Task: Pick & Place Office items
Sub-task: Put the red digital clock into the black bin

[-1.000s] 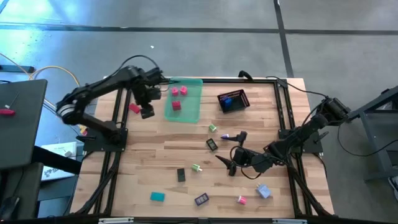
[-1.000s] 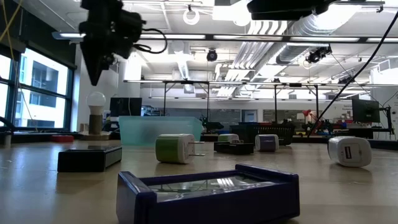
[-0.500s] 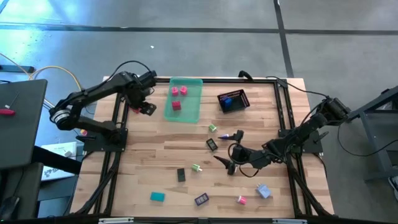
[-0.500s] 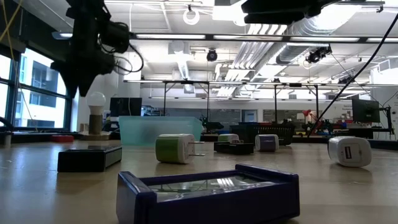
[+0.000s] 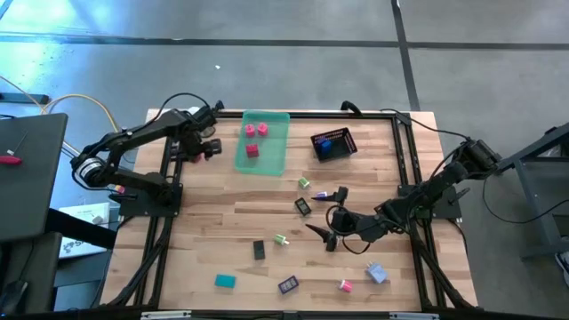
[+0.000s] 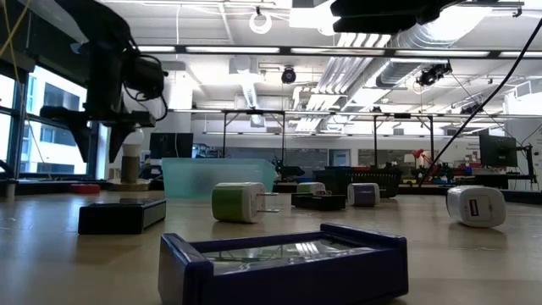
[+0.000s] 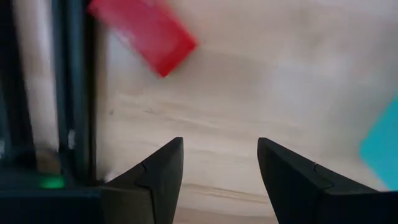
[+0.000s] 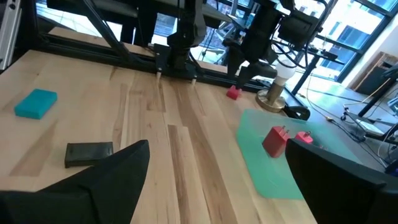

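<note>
Red piece just ahead of spread, empty left gripper, off to one finger's side, long axis skewed; right gripper wide open, far.

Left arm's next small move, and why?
Probably lower the left gripper onto the red piece near the table's left rail. Its jaws are open and empty above bare wood, with that piece just ahead, outside the green tray. The right gripper waits open mid-table.
</note>
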You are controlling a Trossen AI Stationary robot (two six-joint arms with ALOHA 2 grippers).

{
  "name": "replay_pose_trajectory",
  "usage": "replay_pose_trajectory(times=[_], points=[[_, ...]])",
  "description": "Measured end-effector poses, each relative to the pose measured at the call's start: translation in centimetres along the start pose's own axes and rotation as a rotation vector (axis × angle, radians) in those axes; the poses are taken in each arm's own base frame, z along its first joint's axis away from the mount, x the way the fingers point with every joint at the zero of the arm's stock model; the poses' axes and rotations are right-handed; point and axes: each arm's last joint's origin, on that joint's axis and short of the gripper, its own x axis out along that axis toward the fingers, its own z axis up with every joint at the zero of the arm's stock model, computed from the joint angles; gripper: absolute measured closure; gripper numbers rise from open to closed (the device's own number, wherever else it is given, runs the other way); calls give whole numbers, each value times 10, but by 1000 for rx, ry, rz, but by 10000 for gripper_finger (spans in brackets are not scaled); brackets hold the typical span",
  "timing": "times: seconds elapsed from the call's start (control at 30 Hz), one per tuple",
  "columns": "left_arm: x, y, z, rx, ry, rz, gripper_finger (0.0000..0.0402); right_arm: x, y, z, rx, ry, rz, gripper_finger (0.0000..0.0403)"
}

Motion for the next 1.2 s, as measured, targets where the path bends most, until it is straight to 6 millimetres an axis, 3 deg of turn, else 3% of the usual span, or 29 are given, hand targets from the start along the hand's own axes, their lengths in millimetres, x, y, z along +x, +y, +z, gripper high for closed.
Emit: replay_pose_trajectory(times=[0.13, 0.4, 0.73, 0.9, 1.2], points=[[0, 1, 0, -174, 16, 3, 206, 0, 0, 0, -1, 0, 1, 38], [3, 4, 0, -327, -44, 49, 206, -1, 4, 0, 2, -5, 88, 38], [23, 16, -5, -577, -50, 107, 206, -11, 14, 1, -18, -17, 135, 38], [23, 14, -3, -578, -63, 77, 206, -13, 16, 1, -41, -21, 144, 38], [23, 17, 9, -755, -139, 44, 206, -13, 15, 1, -41, -21, 142, 38]])
